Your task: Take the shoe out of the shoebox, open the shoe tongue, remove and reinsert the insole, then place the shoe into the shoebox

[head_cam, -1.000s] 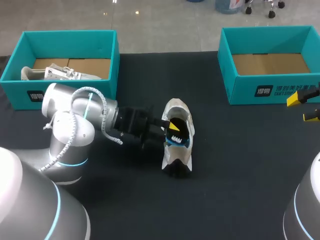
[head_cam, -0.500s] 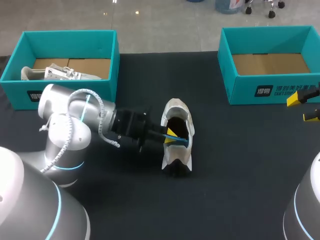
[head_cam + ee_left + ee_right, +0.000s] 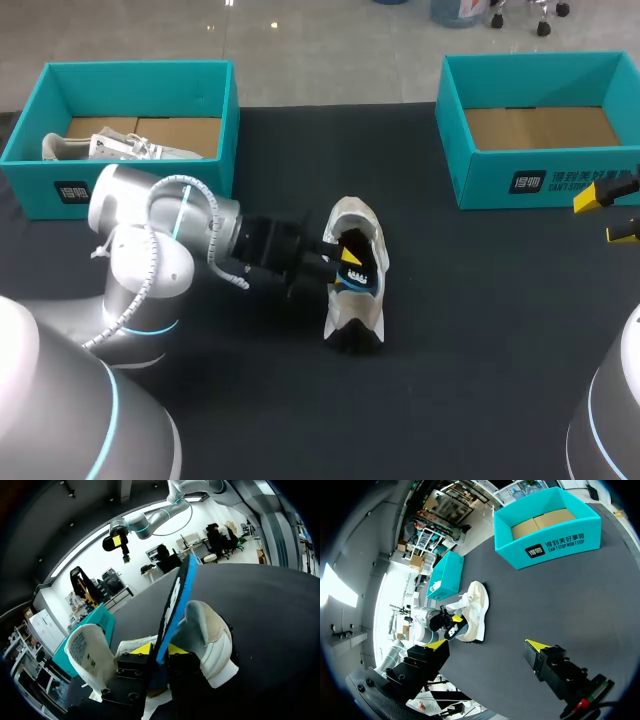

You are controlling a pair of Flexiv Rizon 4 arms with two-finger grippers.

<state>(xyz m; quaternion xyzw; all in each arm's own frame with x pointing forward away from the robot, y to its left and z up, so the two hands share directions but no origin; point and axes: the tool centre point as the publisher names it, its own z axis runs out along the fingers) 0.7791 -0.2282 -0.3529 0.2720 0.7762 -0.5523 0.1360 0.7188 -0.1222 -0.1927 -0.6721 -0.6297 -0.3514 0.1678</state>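
A: Location of the shoe?

B: Cream fabric sneaker [image 3: 357, 312] lies on the black surface [image 3: 480, 380], near the middle, outside both boxes. From the right wrist camera it [image 3: 474, 609] sits well ahead of that arm's tool.

A: Insole?

B: Black foam insole with a blue underside [image 3: 359, 270] stands partly out of the sneaker's opening. In the left wrist view it [image 3: 176, 600] rises edge-on from between the yellow tips, with the sneaker [image 3: 212, 640] just beside it.

A: Left tool?

B: Left tool [image 3: 346, 260] reaches into the opening from the side. Its fingers [image 3: 159, 650] are clamped on the insole, one tip on each face.

A: Right tool?

B: Right tool [image 3: 608, 216] hangs at the surface's right edge, well apart from the sneaker. Fingers spread wide [image 3: 486, 643], nothing between them.

A: Boxes?

B: Teal cardboard shoebox at far left [image 3: 140, 66] holds a white laced sneaker [image 3: 125, 148]. Teal cardboard shoebox at far right [image 3: 545, 182] shows only its brown cardboard floor.
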